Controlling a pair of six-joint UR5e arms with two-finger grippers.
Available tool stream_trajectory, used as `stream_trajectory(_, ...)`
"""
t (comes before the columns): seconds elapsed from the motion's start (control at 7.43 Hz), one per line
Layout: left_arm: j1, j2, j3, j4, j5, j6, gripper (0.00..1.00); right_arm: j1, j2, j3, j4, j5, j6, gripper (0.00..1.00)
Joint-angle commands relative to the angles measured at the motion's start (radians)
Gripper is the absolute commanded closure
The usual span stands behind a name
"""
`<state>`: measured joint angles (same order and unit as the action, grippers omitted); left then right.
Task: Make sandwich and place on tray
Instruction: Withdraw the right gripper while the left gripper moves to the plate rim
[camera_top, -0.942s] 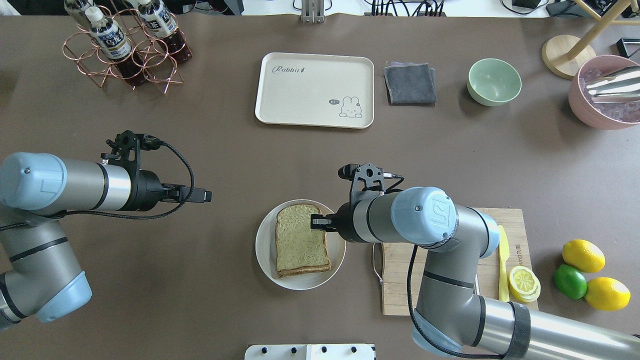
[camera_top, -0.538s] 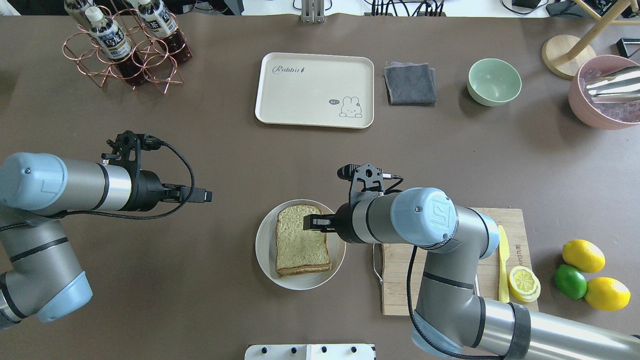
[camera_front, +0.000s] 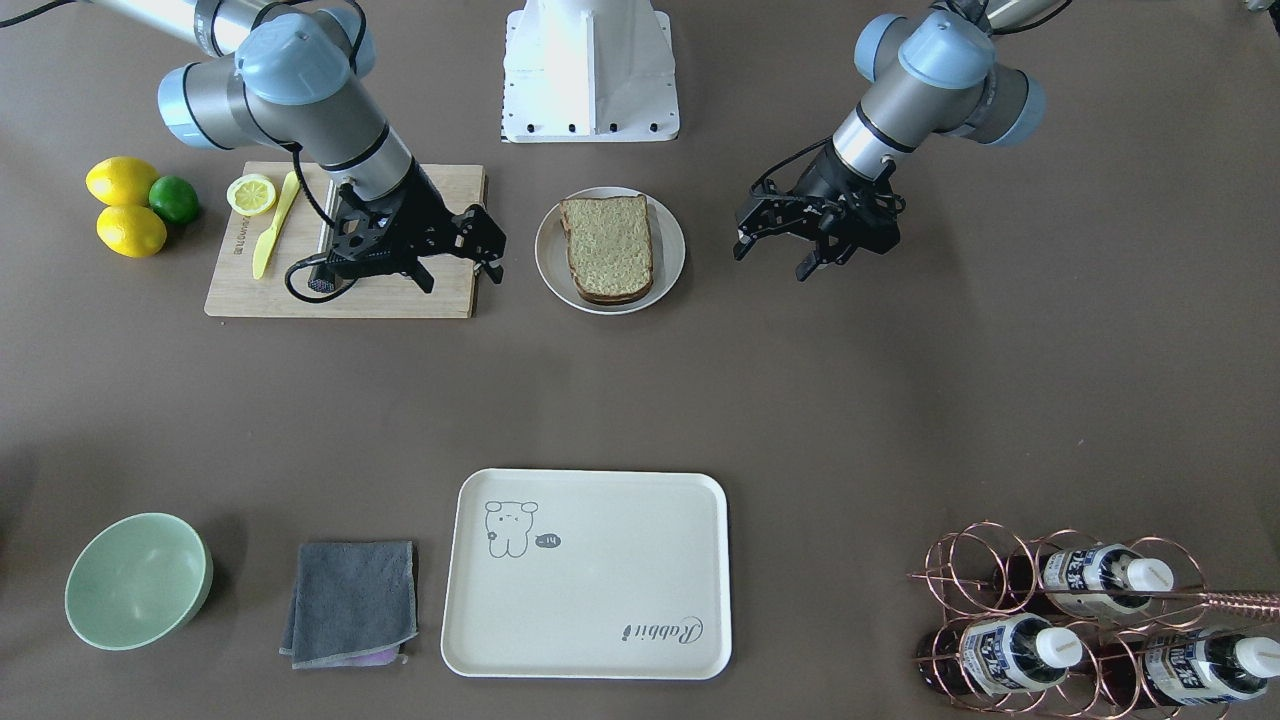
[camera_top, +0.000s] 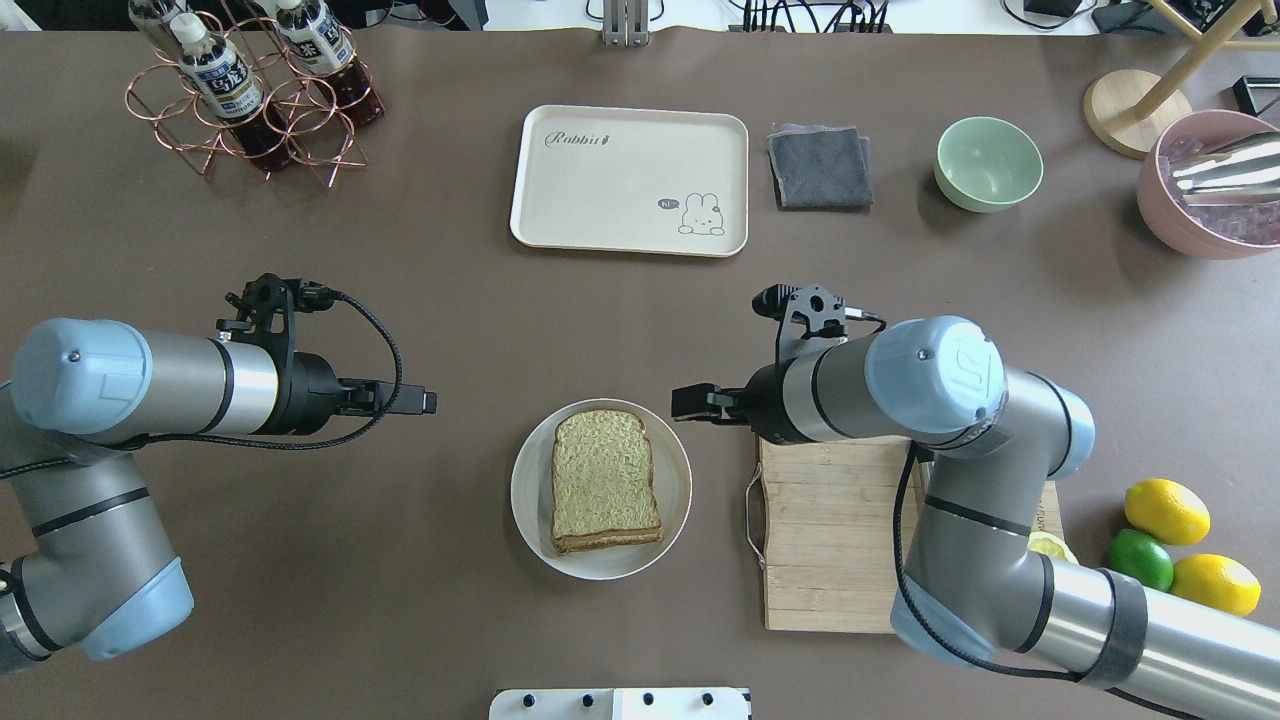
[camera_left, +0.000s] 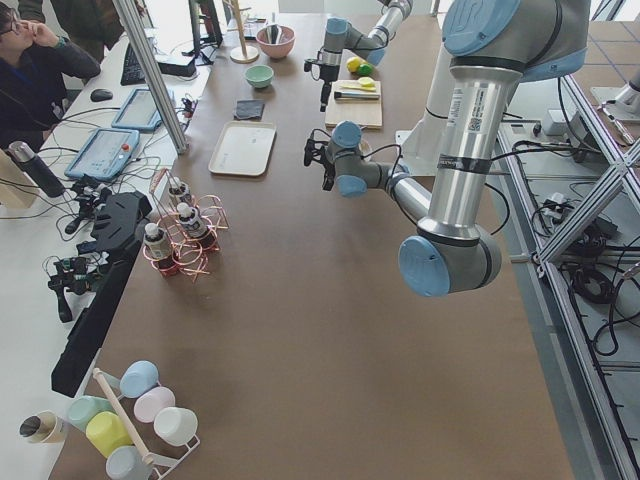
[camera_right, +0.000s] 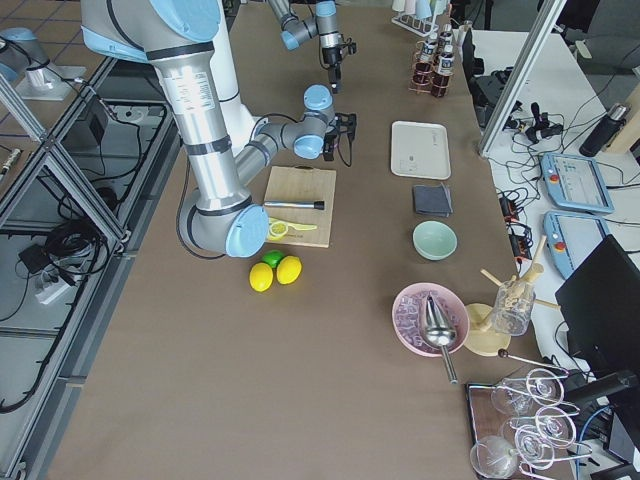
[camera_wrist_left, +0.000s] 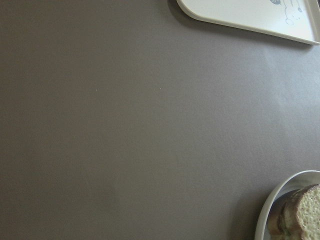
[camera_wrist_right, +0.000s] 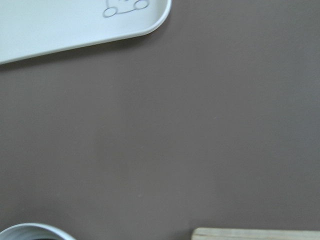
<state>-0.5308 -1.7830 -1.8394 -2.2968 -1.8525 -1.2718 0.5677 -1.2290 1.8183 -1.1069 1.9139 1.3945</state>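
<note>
The sandwich (camera_top: 605, 495) lies on its round white plate (camera_top: 530, 490) at the near middle of the table. The top brown-crusted slice and the lower slice's crust edge show; the egg is hidden. It also shows in the front view (camera_front: 607, 248). My right gripper (camera_top: 685, 403) is open and empty, above the table just right of and beyond the plate. My left gripper (camera_top: 425, 402) is open and empty, left of the plate. The cream tray (camera_top: 630, 180) lies bare at the far middle; its corner shows in both wrist views (camera_wrist_left: 260, 17) (camera_wrist_right: 60, 25).
A wooden cutting board (camera_top: 830, 540) lies right of the plate, with a yellow knife (camera_front: 268, 225) and lemon slice. Lemons and a lime (camera_top: 1165, 510) sit far right. A grey cloth (camera_top: 820, 167), green bowl (camera_top: 988, 162), pink bowl (camera_top: 1210, 185) and bottle rack (camera_top: 250, 90) line the far side.
My right gripper has drawn back from the top slice, moving right and toward the far side, off the plate. The left gripper has shifted slightly toward the plate. The sandwich stays put.
</note>
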Motion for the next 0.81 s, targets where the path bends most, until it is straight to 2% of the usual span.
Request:
stream_trajectory(0.0, 0.078, -0.125, -0.057, 0.260, 0.062, -0.026, 0.01, 0.165, -0.113, 0.031, -0.088, 0.114, -0.148, 0.00)
stream_trajectory(0.27, 0.129, -0.161, -0.054, 0.298, 0.064, -0.035, 0.01, 0.323, -0.275, 0.073, -0.145, 0.190, -0.390, 0.00)
stream_trajectory(0.54, 0.164, -0.184, -0.044, 0.318, 0.065, -0.040, 0.01, 0.510, -0.433, 0.069, -0.154, 0.269, -0.695, 0.00)
stream_trajectory(0.67, 0.187, -0.184, -0.046, 0.333, 0.122, -0.038, 0.01, 0.625, -0.469, 0.062, -0.242, 0.299, -0.903, 0.00)
